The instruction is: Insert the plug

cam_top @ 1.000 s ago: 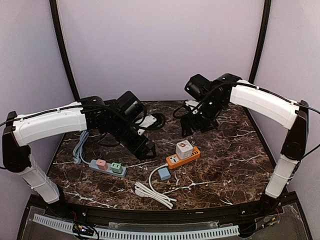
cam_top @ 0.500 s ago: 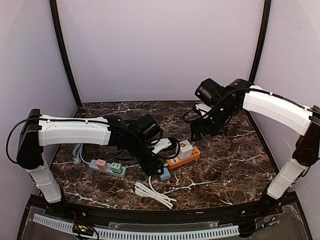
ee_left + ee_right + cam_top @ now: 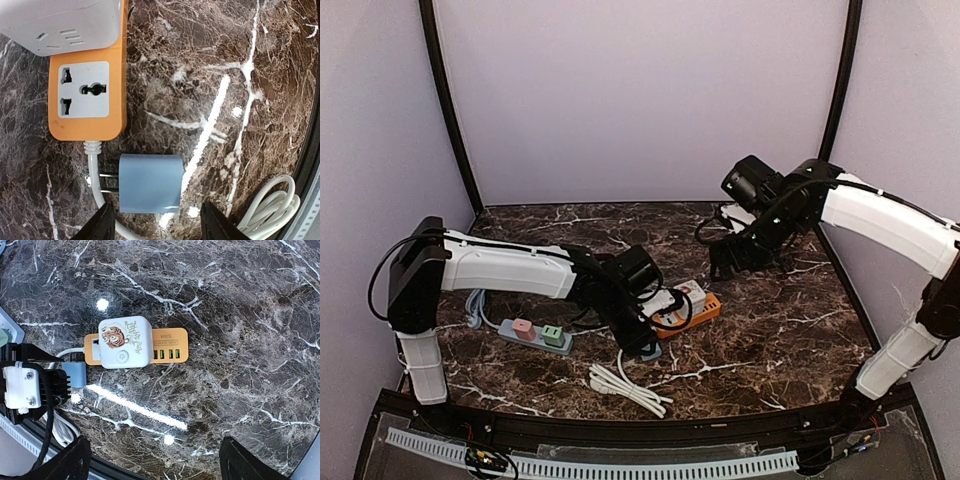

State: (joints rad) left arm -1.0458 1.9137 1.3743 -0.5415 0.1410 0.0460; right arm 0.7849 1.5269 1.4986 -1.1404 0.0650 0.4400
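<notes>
A pale blue plug (image 3: 150, 182) lies flat on the marble, its two prongs pointing at the white cord of the orange power strip (image 3: 87, 95), whose free socket faces up. My left gripper (image 3: 159, 223) hovers right over the plug, open, one finger on each side with a gap to both. In the top view the left gripper (image 3: 645, 343) hides most of the plug. My right gripper (image 3: 745, 262) hangs high at the back right, open and holding nothing. From the right wrist view, the right gripper (image 3: 160, 462) looks down on the plug (image 3: 76, 374) and strip (image 3: 170, 347).
A white cube adapter (image 3: 688, 296) sits plugged into the orange strip. A coiled white cable (image 3: 625, 388) lies just in front of the plug. A grey power strip (image 3: 535, 335) with a pink and a green plug lies at the left, with a grey cable (image 3: 478, 300) behind it.
My left arm moved down and slightly right to sit over the blue plug, and its jaws narrowed. The right arm shifted slightly to the right.
</notes>
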